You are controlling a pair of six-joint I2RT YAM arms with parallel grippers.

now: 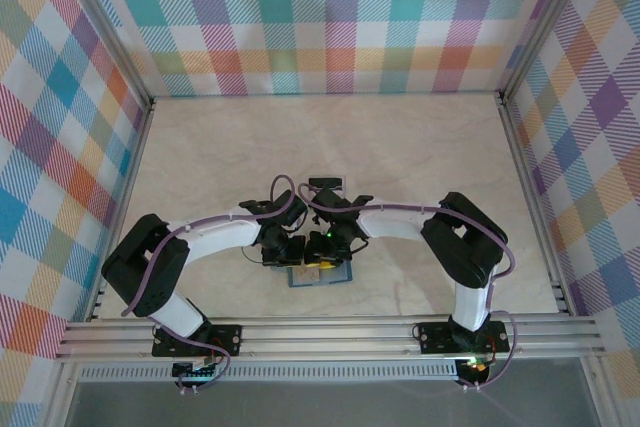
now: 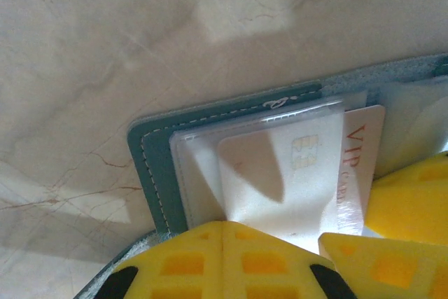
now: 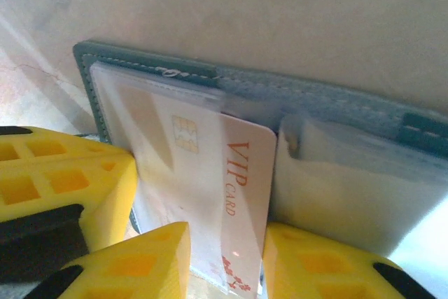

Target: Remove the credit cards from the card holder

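Low in the centre of the top view, both arms bent inward and met over the card holder (image 1: 322, 276), which lay open and flat on the marbled table (image 1: 420, 157). At the bottom of the left wrist view, the left gripper (image 2: 222, 236) had its yellow fingers pressed together with no gap, at the lower edge of a clear pocket (image 2: 199, 148). Whether it pinched the plastic could not be told. A credit card (image 3: 245, 173) with a gold chip and red VIP lettering stuck partway out of that pocket toward the holder's middle. Along the bottom of the right wrist view, the right gripper (image 3: 225, 246) stood partly open, its fingers straddling the card's lower end. A real grip could not be made out.
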